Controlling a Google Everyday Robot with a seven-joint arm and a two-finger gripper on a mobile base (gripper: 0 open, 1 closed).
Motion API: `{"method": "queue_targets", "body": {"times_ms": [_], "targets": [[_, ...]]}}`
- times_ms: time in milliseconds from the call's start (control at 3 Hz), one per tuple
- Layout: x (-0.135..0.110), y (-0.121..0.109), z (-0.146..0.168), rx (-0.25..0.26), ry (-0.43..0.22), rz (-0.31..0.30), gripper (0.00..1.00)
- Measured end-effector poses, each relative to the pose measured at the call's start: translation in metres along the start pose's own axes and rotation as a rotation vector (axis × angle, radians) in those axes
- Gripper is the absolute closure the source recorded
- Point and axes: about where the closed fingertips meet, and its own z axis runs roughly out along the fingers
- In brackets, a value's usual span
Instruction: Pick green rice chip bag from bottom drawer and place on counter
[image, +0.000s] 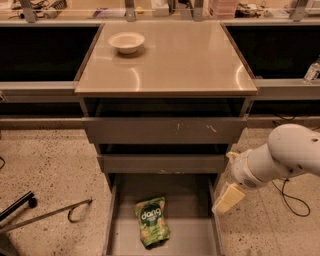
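Camera view: the bottom drawer (186, 201) stands open, exposing the green rice chip bag (152, 227) for the gripper (229, 198), which is open, at its right rim.

Bottom drawer (189, 236) front cut off; gripper (226, 200) by right wall.

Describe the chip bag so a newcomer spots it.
Below the beige counter, the bottom drawer stands open, the gripper hovering by its right wall. On the drawer floor lies the green rice chip bag: the only thing inside, with white lettering.

High frontal view over counter (172, 62); pincer (228, 199) lower right.
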Motion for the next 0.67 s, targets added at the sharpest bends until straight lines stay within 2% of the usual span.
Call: {"method": "queue_targets", "body": {"times_ms": [333,667], "targets": [[0.006,0.002,0.016,-0.024,-0.021,0.007,0.00],[0.017,0.009,0.067,-0.060,-0.069,0.000,0.00]]}}
